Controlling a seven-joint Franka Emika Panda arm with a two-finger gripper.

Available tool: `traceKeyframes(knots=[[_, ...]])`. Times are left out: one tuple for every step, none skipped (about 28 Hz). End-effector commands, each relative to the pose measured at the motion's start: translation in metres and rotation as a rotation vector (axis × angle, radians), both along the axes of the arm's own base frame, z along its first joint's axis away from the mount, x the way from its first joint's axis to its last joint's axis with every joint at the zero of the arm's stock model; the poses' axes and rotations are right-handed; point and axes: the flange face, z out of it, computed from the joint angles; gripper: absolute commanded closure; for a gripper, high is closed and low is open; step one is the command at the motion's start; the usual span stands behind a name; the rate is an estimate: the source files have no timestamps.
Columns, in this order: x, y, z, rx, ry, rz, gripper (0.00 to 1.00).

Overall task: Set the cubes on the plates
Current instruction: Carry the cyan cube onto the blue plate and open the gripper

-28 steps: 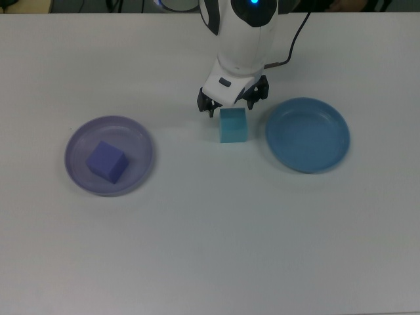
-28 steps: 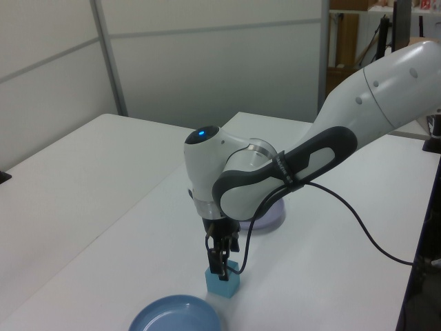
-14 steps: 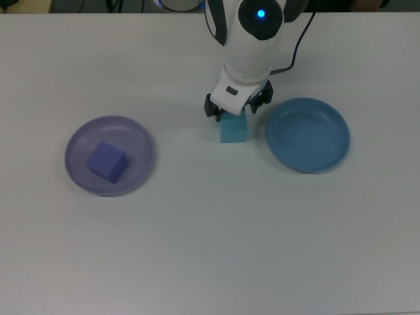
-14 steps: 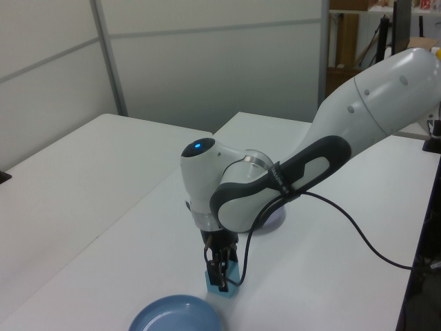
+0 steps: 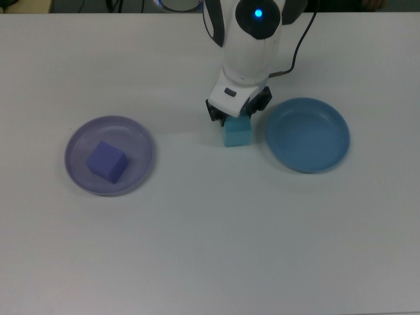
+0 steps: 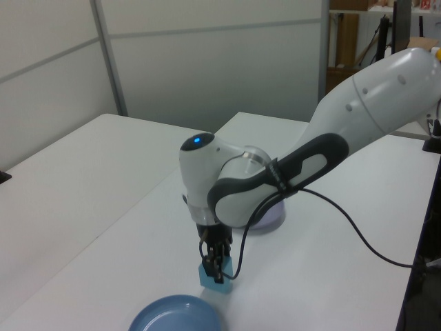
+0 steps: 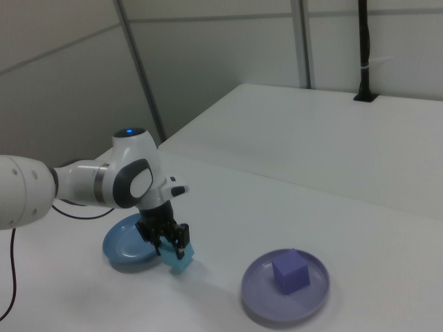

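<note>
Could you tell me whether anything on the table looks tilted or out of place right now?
Only the small cyan cube: in the right view it sits tilted at the gripper, beside the blue plate.

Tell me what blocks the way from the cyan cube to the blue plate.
Nothing visible. The cyan cube, under the gripper, sits beside the blue plate with only bare table between them.

Surface [image 5: 210, 249]: white, matt, smooth. Arm [image 6: 372, 89] shell: glossy white plastic, dark grey bands at joints. End effector [image 5: 235, 118]: black, maybe plastic. Cyan cube [image 5: 237, 133] and purple cube [image 5: 106, 161]: matt, foam-like. Lavender plate [image 5: 79, 177] and blue plate [image 5: 308, 138]: smooth plastic, slight sheen. Cable [image 6: 344, 221]: black, rubbery.
</note>
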Motion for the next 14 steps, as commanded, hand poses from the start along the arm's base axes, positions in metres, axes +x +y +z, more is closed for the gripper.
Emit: traceKeyframes(knots=[[-0.006,0.003,0.043,0.008,-0.033,-0.019,0.78],[-0.004,0.007,0.047,0.011,-0.040,-0.019,0.78],[-0.004,0.012,0.047,0.012,-0.040,-0.026,0.78],[-0.006,0.028,0.048,0.016,-0.049,-0.033,0.78],[-0.008,0.039,0.049,0.017,-0.055,-0.029,0.77],[-0.010,0.048,0.048,0.015,-0.057,-0.022,0.77],[-0.011,0.057,0.047,0.017,-0.060,-0.017,0.77],[-0.011,0.064,0.047,0.019,-0.063,-0.017,0.76],[-0.011,0.082,0.045,0.024,-0.067,-0.015,0.76],[-0.011,0.091,0.045,0.026,-0.070,-0.018,0.76],[-0.012,0.102,0.042,0.023,-0.071,-0.015,0.76],[-0.013,0.110,0.041,0.017,-0.075,-0.017,0.76],[-0.013,0.117,0.040,0.013,-0.080,-0.018,0.76],[-0.012,0.122,0.039,0.007,-0.086,-0.022,0.76]])
